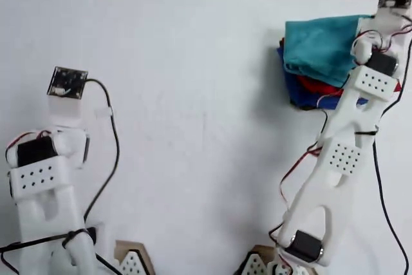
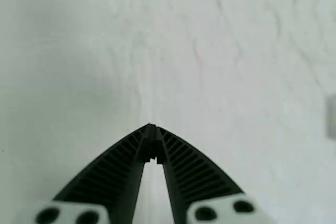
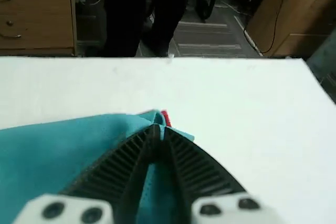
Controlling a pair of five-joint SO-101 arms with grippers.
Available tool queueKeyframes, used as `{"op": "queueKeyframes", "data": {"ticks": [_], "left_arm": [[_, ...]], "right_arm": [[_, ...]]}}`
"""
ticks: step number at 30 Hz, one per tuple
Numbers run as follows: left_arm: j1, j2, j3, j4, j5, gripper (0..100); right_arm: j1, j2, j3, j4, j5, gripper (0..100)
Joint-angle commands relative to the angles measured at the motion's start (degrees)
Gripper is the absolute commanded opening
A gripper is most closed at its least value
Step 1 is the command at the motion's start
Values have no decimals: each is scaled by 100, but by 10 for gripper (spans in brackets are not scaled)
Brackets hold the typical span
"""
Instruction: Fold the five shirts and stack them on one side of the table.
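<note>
A stack of folded shirts lies at the table's far right. A teal shirt (image 1: 318, 46) is on top, with a red one (image 1: 315, 86) and a blue one (image 1: 306, 100) showing beneath it. The right arm (image 1: 360, 104) stretches over the stack's right side. My right gripper (image 3: 157, 129) is shut, its tips resting at a corner of the teal shirt (image 3: 63, 150), where a bit of red cloth (image 3: 166, 117) peeks out. The left arm (image 1: 48, 152) stands at the near left. My left gripper (image 2: 151, 129) is shut with nothing in it, above the bare white table (image 2: 210, 51).
The white table (image 1: 193, 94) stretches bare between the two arms. Black and red cables (image 1: 112, 152) trail from the arms near the front edge. Beyond the far edge are wooden drawers (image 3: 31, 14) and the floor.
</note>
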Motion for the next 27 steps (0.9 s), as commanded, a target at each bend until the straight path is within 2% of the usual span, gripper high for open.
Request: {"op": "queueKeyframes", "data": {"ticks": [1,3,9,12,20,27], "left_arm": [[-44,-123,-40,9,0,27],[-44,-123,-40,18,0,27],[-44,-132,-40,9,0,27],[-44,-132,-40,-9,0,27],[-44,-132,-40,-26,0,27],[-44,-132,-40,0,0,27]], "right_arm": [[40,110,-26,-303,26,19],[84,259,-26,-576,185,19],[180,655,9,-971,1336,19],[207,831,-26,-971,1530,19],[259,426,-35,-954,1503,19],[277,-866,-26,-576,141,19]]}}
